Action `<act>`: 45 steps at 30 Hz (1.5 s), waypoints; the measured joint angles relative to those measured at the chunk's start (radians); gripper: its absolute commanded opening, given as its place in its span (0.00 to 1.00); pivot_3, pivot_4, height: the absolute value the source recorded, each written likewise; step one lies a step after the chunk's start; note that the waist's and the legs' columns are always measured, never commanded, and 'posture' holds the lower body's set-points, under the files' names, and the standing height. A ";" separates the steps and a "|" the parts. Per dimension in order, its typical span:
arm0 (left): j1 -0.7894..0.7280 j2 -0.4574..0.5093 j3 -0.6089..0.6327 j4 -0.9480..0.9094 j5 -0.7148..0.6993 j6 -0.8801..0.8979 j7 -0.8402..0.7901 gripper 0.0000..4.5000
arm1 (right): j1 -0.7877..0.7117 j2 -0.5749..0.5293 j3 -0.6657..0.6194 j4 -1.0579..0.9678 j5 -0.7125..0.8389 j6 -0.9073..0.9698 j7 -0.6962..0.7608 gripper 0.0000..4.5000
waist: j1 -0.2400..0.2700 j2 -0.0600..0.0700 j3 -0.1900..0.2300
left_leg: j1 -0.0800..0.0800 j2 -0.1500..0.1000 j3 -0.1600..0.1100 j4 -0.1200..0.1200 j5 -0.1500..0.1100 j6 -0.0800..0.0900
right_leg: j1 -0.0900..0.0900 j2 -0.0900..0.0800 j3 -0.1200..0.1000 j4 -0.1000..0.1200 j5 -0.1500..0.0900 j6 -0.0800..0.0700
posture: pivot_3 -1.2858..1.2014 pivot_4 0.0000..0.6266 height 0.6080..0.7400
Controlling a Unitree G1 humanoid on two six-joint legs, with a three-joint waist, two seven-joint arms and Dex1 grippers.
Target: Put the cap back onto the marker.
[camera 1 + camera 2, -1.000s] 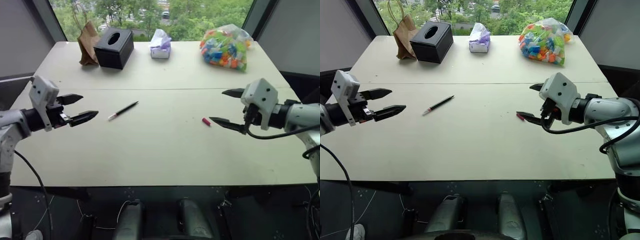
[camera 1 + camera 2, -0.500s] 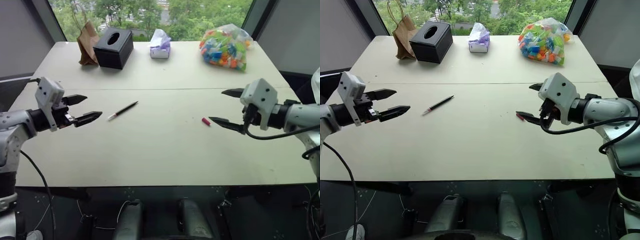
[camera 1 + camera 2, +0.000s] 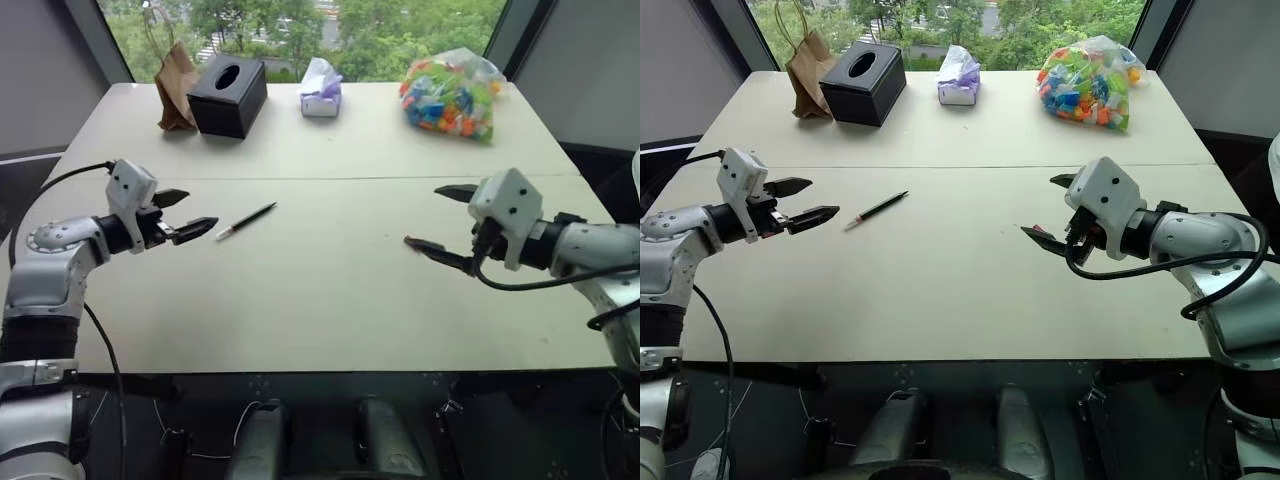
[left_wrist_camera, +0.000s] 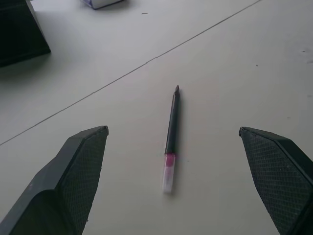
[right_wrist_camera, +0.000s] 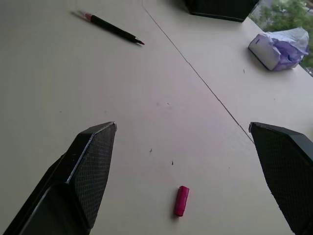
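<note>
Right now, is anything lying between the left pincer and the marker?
No. The left pincer is open with the marker straight ahead on bare table; nothing visible lies between them.

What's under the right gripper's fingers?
The cap lies on bare table below the open right gripper, untouched. In the head views a finger covers it.

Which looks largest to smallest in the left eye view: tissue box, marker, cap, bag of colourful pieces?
1. Bag of colourful pieces
2. Black tissue box, close behind it
3. Marker
4. Cap, mostly hidden behind a finger of the right gripper
</note>
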 measured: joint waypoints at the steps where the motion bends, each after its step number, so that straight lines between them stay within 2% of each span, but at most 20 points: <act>1: -0.038 -0.017 -0.015 0.068 0.023 -0.039 -0.008 1.00 | 0.010 0.010 0.001 -0.007 -0.008 -0.002 -0.016 1.00 | 0.002 0.000 0.000 | 0.000 0.000 0.000 0.000 0.000 0.000 | 0.000 0.000 0.000 0.000 0.000 0.000 | 0.52 0.24 1.00; 7: -0.257 -0.127 -0.081 0.460 0.142 -0.264 -0.018 1.00 | 0.065 0.039 -0.007 -0.060 -0.038 -0.003 -0.095 1.00 | -0.001 0.000 0.000 | -0.001 -0.002 0.000 0.001 0.000 0.000 | 0.000 -0.001 0.000 0.000 0.000 0.000 | 0.52 0.24 1.00; 11: -0.318 -0.178 -0.107 0.614 0.200 -0.358 -0.021 1.00 | 0.109 0.043 -0.019 -0.093 -0.039 0.010 -0.126 1.00 | -0.006 0.000 0.000 | -0.001 -0.002 0.000 0.000 -0.001 0.001 | -0.001 -0.001 0.000 0.001 0.000 0.001 | 0.52 0.24 1.00; 21: -0.334 -0.211 -0.126 0.769 0.307 -0.451 0.044 1.00 | 0.142 0.051 -0.045 -0.135 -0.038 0.032 -0.167 1.00 | -0.003 -0.001 0.000 | -0.001 -0.002 0.000 0.001 -0.001 0.001 | -0.001 -0.001 0.000 0.001 0.000 0.001 | 0.52 0.24 1.00; 34: -0.357 -0.252 -0.091 0.830 0.318 -0.436 0.084 1.00 | 0.121 0.049 -0.045 -0.136 -0.039 0.033 -0.167 1.00 | 0.003 -0.001 -0.001 | 0.001 -0.002 -0.002 0.001 -0.001 0.001 | 0.004 -0.001 -0.001 0.001 0.000 0.001 | 0.52 0.24 1.00; 36: -0.359 -0.256 -0.088 0.835 0.320 -0.435 0.089 0.88 | 0.121 0.047 -0.045 -0.136 -0.039 0.033 -0.166 1.00 | 0.003 -0.001 -0.001 | 0.002 -0.002 -0.002 0.002 -0.001 0.001 | 0.004 -0.001 -0.001 0.001 0.000 0.001 | 0.52 0.24 1.00; 38: -0.360 -0.265 -0.088 0.836 0.324 -0.435 0.085 0.70 | 0.121 0.045 -0.045 -0.136 -0.039 0.033 -0.166 1.00 | 0.004 -0.001 -0.001 | 0.003 -0.002 -0.003 0.002 -0.001 0.001 | 0.006 -0.001 -0.001 0.001 0.000 0.001 | 0.52 0.24 1.00; 41: -0.361 -0.273 -0.089 0.837 0.333 -0.437 0.076 0.39 | 0.121 0.038 -0.046 -0.136 -0.038 0.033 -0.166 1.00 | 0.001 -0.001 -0.001 | 0.004 -0.002 -0.003 0.002 -0.001 0.001 | 0.007 -0.001 -0.002 0.001 0.000 0.001 | 0.52 0.24 1.00; 44: -0.363 -0.273 -0.089 0.838 0.340 -0.437 0.075 0.02 | 0.121 0.036 -0.046 -0.136 -0.038 0.034 -0.166 1.00 | -0.002 -0.001 -0.001 | 0.005 -0.002 -0.003 0.002 -0.001 0.001 | 0.007 0.000 -0.002 0.001 0.000 0.001 | 0.52 0.24 1.00; 45: -0.364 -0.273 -0.089 0.839 0.342 -0.437 0.075 0.01 | 0.121 0.034 -0.046 -0.136 -0.038 0.035 -0.166 1.00 | -0.003 -0.001 -0.001 | 0.005 -0.002 -0.003 0.002 -0.001 0.001 | 0.007 0.000 -0.002 0.001 0.000 0.001 | 0.52 0.24 1.00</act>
